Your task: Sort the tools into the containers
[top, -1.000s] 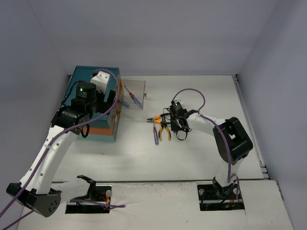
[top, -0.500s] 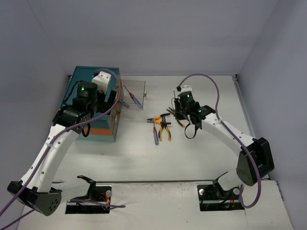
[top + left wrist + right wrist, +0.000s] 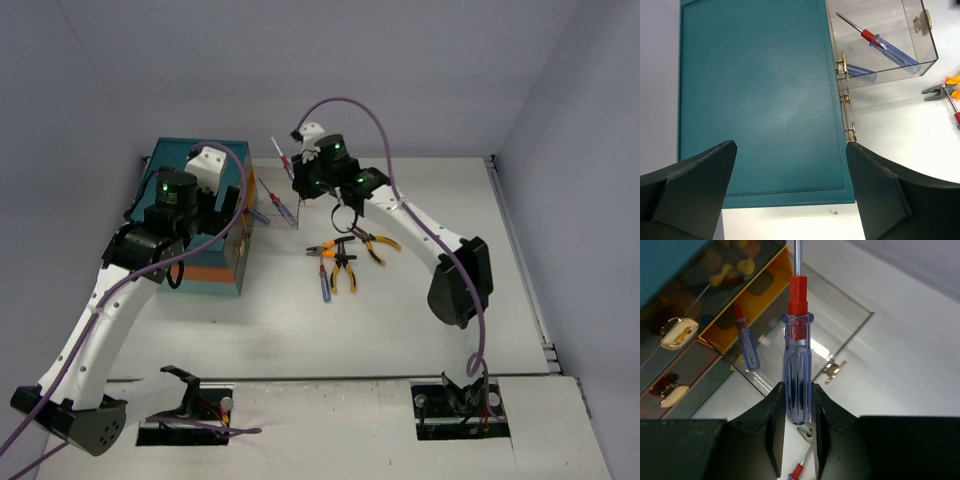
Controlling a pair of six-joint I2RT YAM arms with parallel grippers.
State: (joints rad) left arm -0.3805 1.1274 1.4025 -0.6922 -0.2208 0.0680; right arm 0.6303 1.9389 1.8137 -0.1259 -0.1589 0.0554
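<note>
Pale walls close in a white desk (image 3: 300, 330), with the teal chest (image 3: 755, 100) standing at its left. The right fingers (image 3: 774, 412) are pinched narrow on the handle of a blue screwdriver (image 3: 797, 375). Its shaft points away from the wrist, and it is held in the air above the clear drawer (image 3: 850, 340) pulled out of the chest's side. The left fingers (image 3: 700, 175) stand wide and hold nothing, hovering over the chest's top.

The step in hand looks like delivering this screwdriver to the drawer. Next it probably needs lowering over the open top and releasing, clear of the front wall and its brass knob (image 3: 832, 371).

The left wrist view shows best that two screwdrivers (image 3: 890, 45) already lie in that drawer. The right wrist view shows the grip itself, and lower drawers whose contents are too blurred to name. The top view alone takes in the whole loose group on the desk, the pliers (image 3: 342, 262) and a loose screwdriver (image 3: 323, 283), apart from the chest.
</note>
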